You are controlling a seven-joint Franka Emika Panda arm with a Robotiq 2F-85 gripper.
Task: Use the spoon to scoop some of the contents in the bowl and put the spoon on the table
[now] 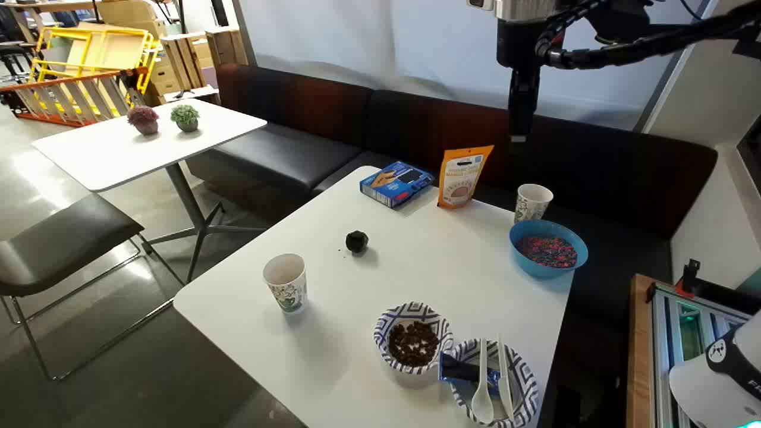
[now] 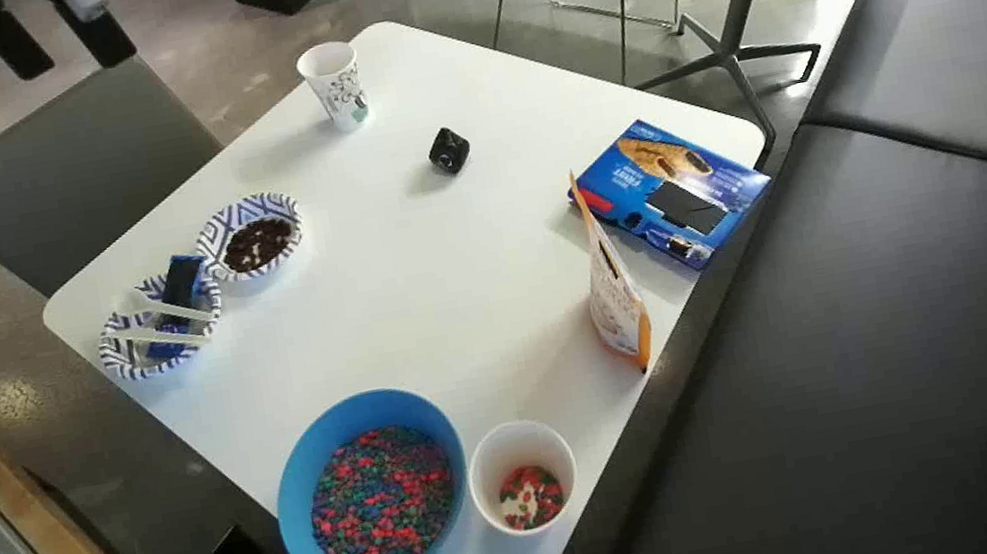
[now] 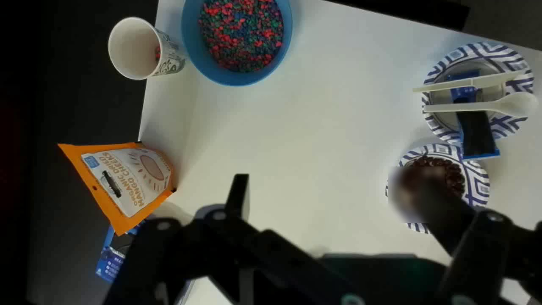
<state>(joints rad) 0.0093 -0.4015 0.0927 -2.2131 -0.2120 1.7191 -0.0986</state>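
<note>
"Holding anything?"

"Nothing; the gripper (image 2: 76,63) hangs high, jaws wide apart. The spoon (image 3: 489,106) and knife (image 3: 472,82) lie across the packet (image 3: 477,131) on the plate (image 3: 504,54), the packet's end reaching the bowl (image 3: 477,186) of brown bits (image 3: 454,176)."

"Around them?"

"One finger (image 3: 446,214) hides part of the bowl from the wrist view. On the table (image 1: 428,255): a lump (image 1: 357,241), a cup (image 1: 286,290), and a second cup (image 1: 529,208) beside a blue bowl (image 3: 237,79)."

"Same from everywhere?"

"In an exterior view many beads (image 2: 543,490) show inside that second cup; the wrist view shows few."

"Any writing?"

"'ORGANIC DRIED MANGO CHEEKS' on the bag (image 3: 127,184)."
</note>
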